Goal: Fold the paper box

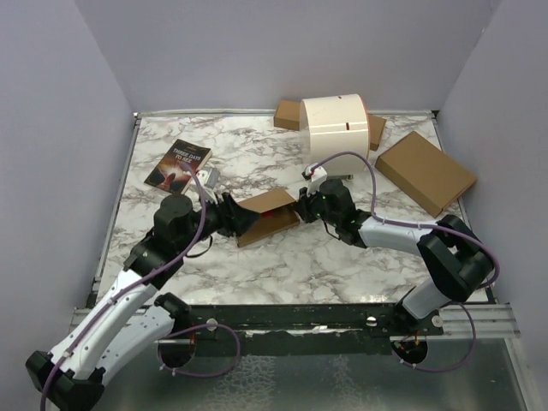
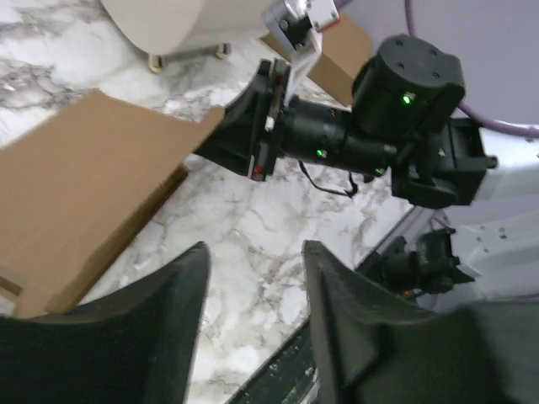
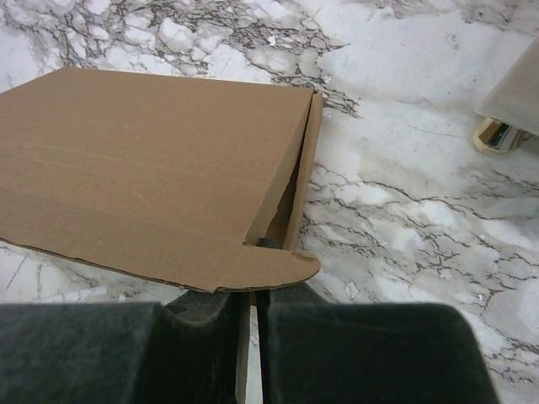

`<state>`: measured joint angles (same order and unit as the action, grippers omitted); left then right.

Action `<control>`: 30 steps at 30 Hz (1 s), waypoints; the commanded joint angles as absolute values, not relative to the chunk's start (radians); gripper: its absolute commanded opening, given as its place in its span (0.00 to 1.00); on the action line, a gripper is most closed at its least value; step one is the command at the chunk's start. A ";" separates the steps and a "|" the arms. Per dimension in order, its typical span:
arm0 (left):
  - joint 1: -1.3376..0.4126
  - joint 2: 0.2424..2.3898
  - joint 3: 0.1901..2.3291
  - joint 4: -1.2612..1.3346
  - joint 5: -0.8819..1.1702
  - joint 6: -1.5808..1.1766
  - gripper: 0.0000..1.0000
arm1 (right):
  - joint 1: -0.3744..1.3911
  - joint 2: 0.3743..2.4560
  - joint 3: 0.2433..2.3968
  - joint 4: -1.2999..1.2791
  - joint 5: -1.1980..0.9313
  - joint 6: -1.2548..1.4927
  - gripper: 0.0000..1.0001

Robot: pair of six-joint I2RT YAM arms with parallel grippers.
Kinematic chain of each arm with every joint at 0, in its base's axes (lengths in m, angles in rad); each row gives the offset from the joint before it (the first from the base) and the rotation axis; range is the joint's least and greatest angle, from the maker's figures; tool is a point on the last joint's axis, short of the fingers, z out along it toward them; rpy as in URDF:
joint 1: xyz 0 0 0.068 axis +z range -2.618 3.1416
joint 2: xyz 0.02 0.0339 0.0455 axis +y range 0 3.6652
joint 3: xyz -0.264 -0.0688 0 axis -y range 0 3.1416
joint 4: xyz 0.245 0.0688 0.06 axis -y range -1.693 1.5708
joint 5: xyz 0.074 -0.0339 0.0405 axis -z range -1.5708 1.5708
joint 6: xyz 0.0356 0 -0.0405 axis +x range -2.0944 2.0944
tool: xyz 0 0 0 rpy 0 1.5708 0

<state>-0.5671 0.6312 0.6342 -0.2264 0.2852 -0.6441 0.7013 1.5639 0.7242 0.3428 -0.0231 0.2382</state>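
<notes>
Paper box [image 1: 268,217] sits on the marble table [image 1: 282,265], nearer the arm bases than the white cylinder [image 1: 336,126]. Right gripper [image 3: 253,305], on the box's cylinder side, pinches a cardboard edge, jaws nearly together. Left gripper [image 2: 253,257], on the box's far side from the cylinder, is about half open and holds nothing.

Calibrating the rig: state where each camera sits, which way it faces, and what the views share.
Top external: above and behind, looking down on the marble table; left arm and right arm show.
Left wrist: behind the open left gripper, facing the right gripper.
Right wrist: behind its fingers, shut on the paper box it faces.
Shared: all three show the paper box.
</notes>
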 commanded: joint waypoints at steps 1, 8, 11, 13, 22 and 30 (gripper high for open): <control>-0.569 0.849 0.796 -0.218 0.130 -0.550 0.42 | 0.710 1.577 0.719 0.347 -0.049 0.228 0.05; -0.555 1.198 0.870 -0.158 0.117 -0.488 0.27 | 0.710 1.558 0.708 0.358 -0.056 0.202 0.07; -0.547 1.278 0.846 -0.133 0.129 -0.479 0.25 | 0.710 1.542 0.701 0.362 -0.064 0.192 0.08; -0.538 1.305 0.822 -0.113 0.144 -0.480 0.25 | 0.710 1.539 0.697 0.359 -0.072 0.186 0.09; -0.505 1.369 0.735 -0.046 0.174 -0.498 0.25 | 0.710 1.467 0.662 0.306 -0.094 0.056 0.29; -0.491 1.394 0.670 0.022 0.203 -0.524 0.25 | 0.709 1.264 0.585 0.196 -0.058 -0.173 0.51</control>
